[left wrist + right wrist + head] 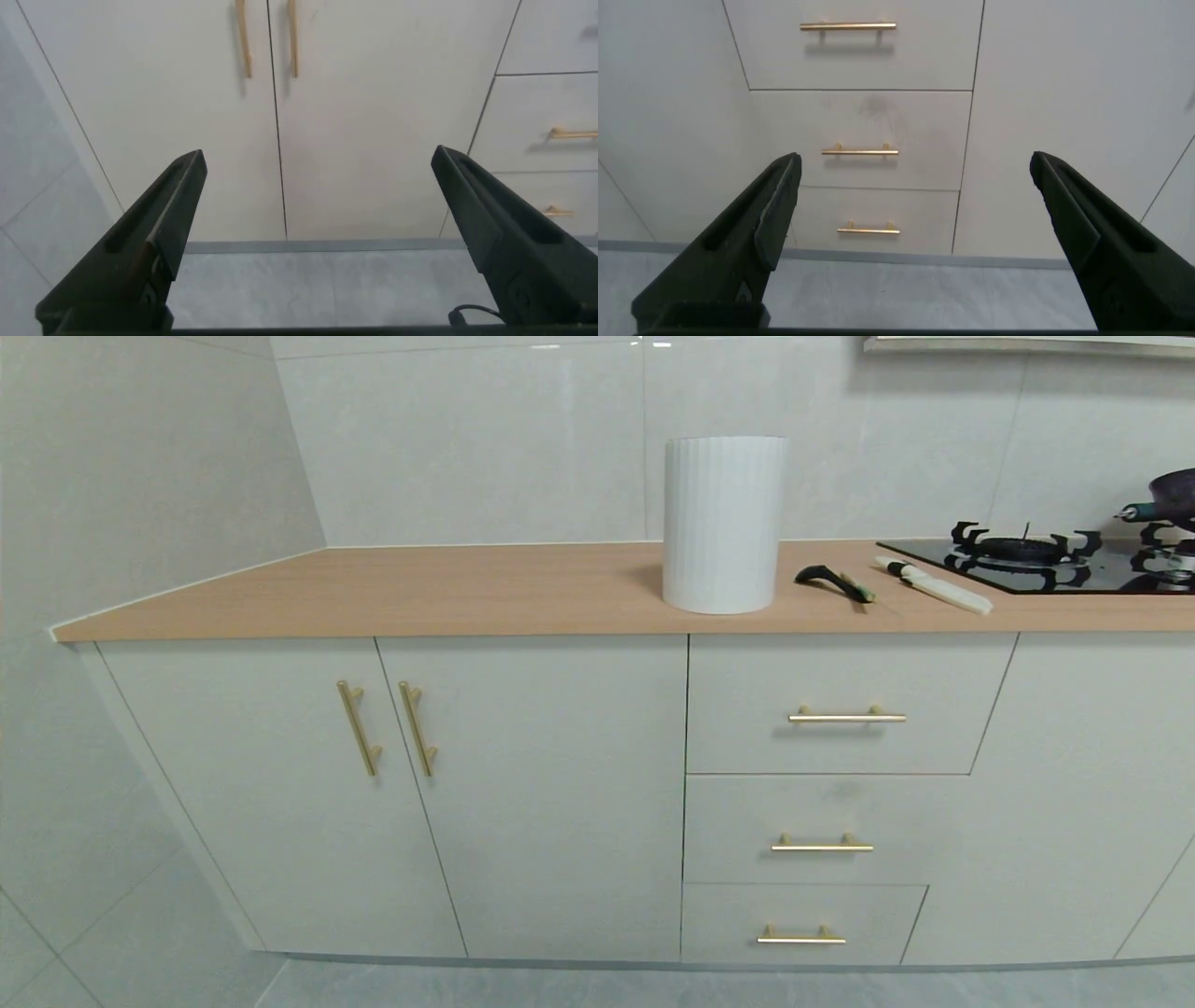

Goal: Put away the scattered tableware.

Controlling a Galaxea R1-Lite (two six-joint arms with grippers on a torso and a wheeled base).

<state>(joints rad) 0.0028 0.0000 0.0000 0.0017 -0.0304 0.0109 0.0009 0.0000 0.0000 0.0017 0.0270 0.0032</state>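
Right now both grippers hang low by the cupboard fronts. Left gripper (318, 161) faces the doors (374, 112), right gripper (915, 163) faces the drawers (864, 121). Both have jaws wide apart w/ nothing in them. The tableware is up on the smooth wood-look counter (420, 588): a black curved-handle tool (826, 577) and a long white knife (934, 584), lying flat beside the tall white ribbed pot (724, 523). Best way, I think: lift an arm, come straight down, pinch across a thin handle, then drop it in the pot.

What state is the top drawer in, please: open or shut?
Shut: the top drawer sits flush with the drawer below, only thin seams around it.
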